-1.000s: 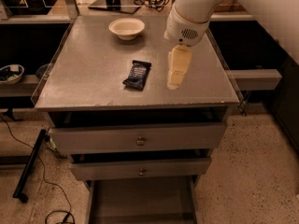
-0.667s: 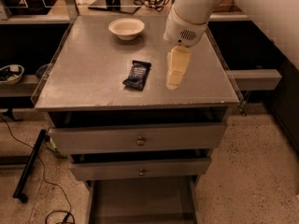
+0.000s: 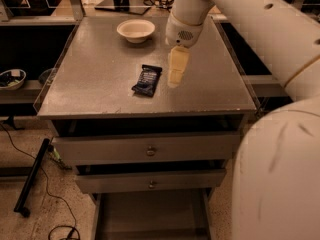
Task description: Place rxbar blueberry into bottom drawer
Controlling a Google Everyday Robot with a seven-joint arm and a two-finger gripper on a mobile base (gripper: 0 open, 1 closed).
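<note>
Approach was the step in hand: the end effector (image 3: pixel 177 70), its opening impossible to tell, hovered just right of the ungrasped rxbar blueberry (image 3: pixel 147 80) on the table (image 3: pixel 90 79) at frame centre, so the next move probably called for shifting left and descending, with the bottom drawer (image 3: pixel 150 216) open below.

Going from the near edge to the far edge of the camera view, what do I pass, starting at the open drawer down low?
Nearest first: bottom drawer → middle drawer → top drawer → snack bar → bowl. The pincer hangs just right of the snack bar, level with it.
</note>
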